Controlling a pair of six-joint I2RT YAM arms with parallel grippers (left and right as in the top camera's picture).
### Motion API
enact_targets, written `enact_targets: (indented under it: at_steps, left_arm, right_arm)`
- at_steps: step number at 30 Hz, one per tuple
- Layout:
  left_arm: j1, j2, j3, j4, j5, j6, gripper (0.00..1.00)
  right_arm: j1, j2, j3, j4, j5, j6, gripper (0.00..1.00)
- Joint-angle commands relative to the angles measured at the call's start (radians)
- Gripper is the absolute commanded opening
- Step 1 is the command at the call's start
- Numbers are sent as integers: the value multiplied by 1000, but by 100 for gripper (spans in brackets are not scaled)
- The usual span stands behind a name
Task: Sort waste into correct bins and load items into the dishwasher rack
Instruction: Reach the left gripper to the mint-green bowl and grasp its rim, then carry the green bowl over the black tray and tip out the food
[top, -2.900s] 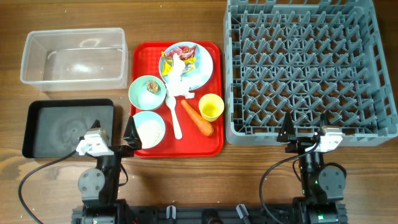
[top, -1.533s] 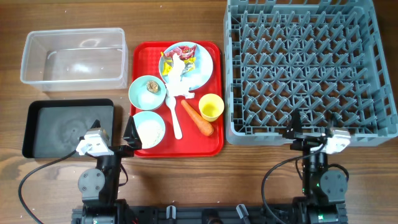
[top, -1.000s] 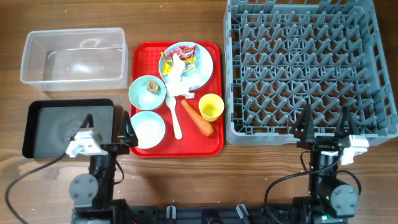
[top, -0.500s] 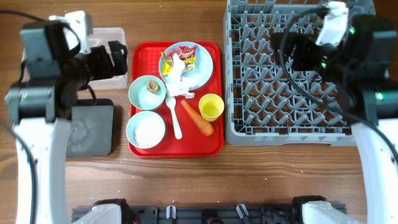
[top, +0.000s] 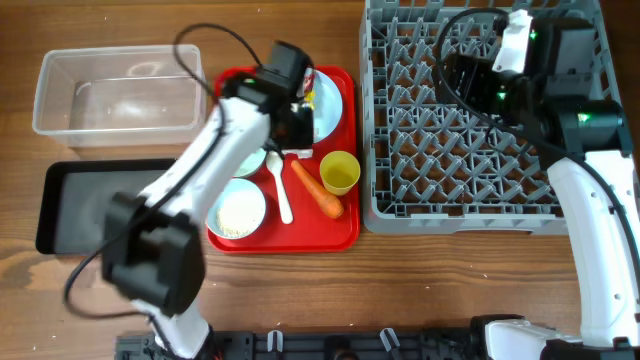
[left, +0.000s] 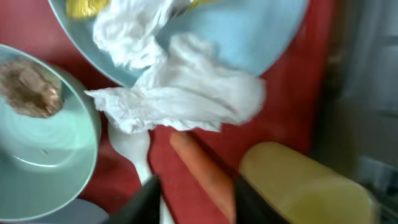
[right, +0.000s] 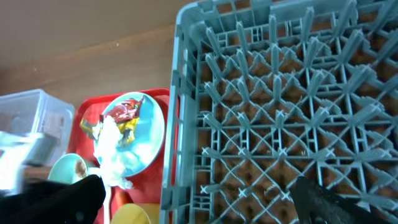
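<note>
My left gripper (top: 293, 128) hangs low over the red tray, by the near edge of the light blue plate (top: 328, 100). Its jaws stand a little apart, gripping nothing. The crumpled white tissue (left: 174, 102) lies just beyond the fingertips (left: 146, 202). The orange carrot (left: 205, 174) and bare tray show between them. The yellow cup (top: 340, 172), white spoon (top: 283, 195) and rice bowl (top: 238, 212) sit nearby. The bowl with the brown lump (left: 37, 124) lies left of the tissue. My right gripper (top: 462, 78) hovers open over the grey dishwasher rack (top: 470, 215).
The clear tub (top: 115, 90) stands at the back left and the black tray (top: 90, 200) in front of it. The red tray (top: 345, 235) lies between them and the rack. My left arm crosses over the tray's left side.
Both arms have left the table's front edge. The left swung over the red tray to the plate and its jaws narrowed. The right rose over the rack, jaws still wide.
</note>
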Motion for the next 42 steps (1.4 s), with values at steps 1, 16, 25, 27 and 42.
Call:
enact_targets:
  at_steps: [1, 16, 25, 27, 42]
  left_arm:
    - [-7, 84, 9, -32, -129, -182, 30]
    - [94, 88, -101, 65, -108, -18, 22]
    - [94, 85, -163, 122, -108, -19, 4]
    - [94, 60, -110, 64, -108, -19, 4]
    - [476, -417, -154, -240, 277, 40, 4]
  right_arm:
    - [-3, 25, 23, -24, 35, -9, 100]
    - [-3, 71, 23, -39, 34, -5, 100]
    - [-3, 71, 23, -37, 34, -6, 100]
    - [-3, 71, 23, -38, 34, -6, 100]
    - [-3, 74, 23, -14, 34, -7, 100]
